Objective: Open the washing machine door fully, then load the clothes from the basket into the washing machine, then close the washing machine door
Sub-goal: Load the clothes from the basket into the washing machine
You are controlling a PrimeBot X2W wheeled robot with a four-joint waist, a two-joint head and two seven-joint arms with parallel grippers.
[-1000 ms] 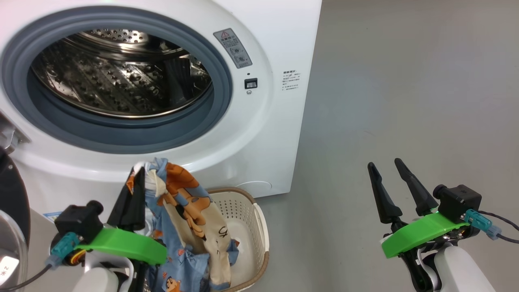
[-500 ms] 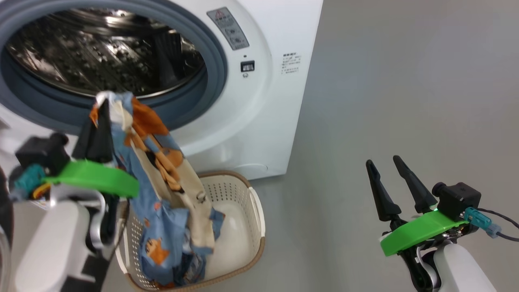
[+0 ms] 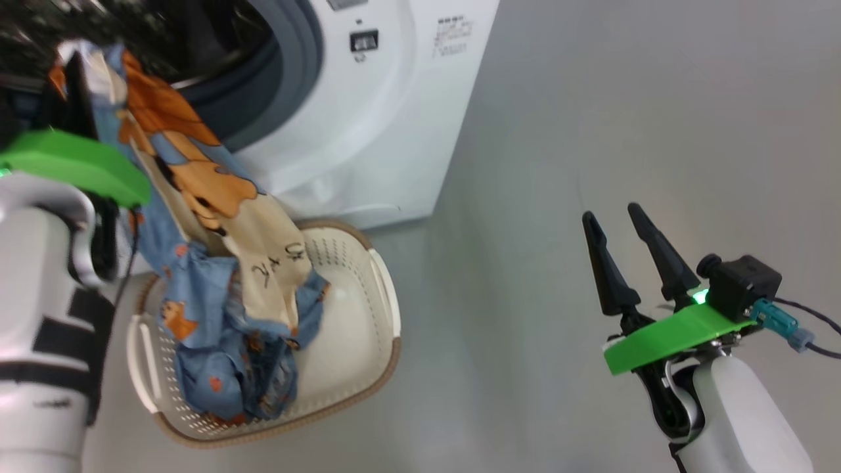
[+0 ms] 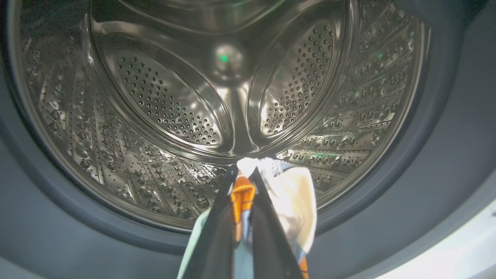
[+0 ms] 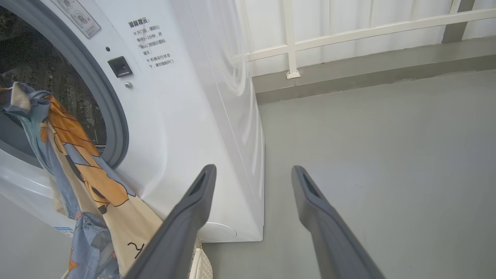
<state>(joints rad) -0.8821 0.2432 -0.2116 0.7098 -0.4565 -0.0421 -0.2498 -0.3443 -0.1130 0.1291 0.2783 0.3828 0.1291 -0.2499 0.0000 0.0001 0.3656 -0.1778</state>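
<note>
My left gripper [image 3: 71,62] is shut on the clothes [image 3: 217,197], a blue garment with orange and cream patches. It hangs from the fingertips down into the cream basket [image 3: 378,289] on the floor. In the left wrist view the left gripper [image 4: 244,172] pinches the clothes [image 4: 294,197] right in front of the washing machine [image 3: 368,131] opening, facing the steel drum [image 4: 155,116]. My right gripper [image 3: 610,213] stands open over the floor to the right, with nothing between the spread fingers of the right gripper [image 5: 252,169]. The washing machine door is out of view.
Grey floor [image 3: 591,98] spreads to the right of the machine. A white railing [image 5: 348,31] runs along the wall behind it. The washing machine [image 5: 186,116] side and the hanging clothes [image 5: 77,155] lie left of my right fingers.
The camera has swung, shifting the scene left and up. My left gripper has carried the clothes from above the basket across to the drum opening. The right gripper stays open.
</note>
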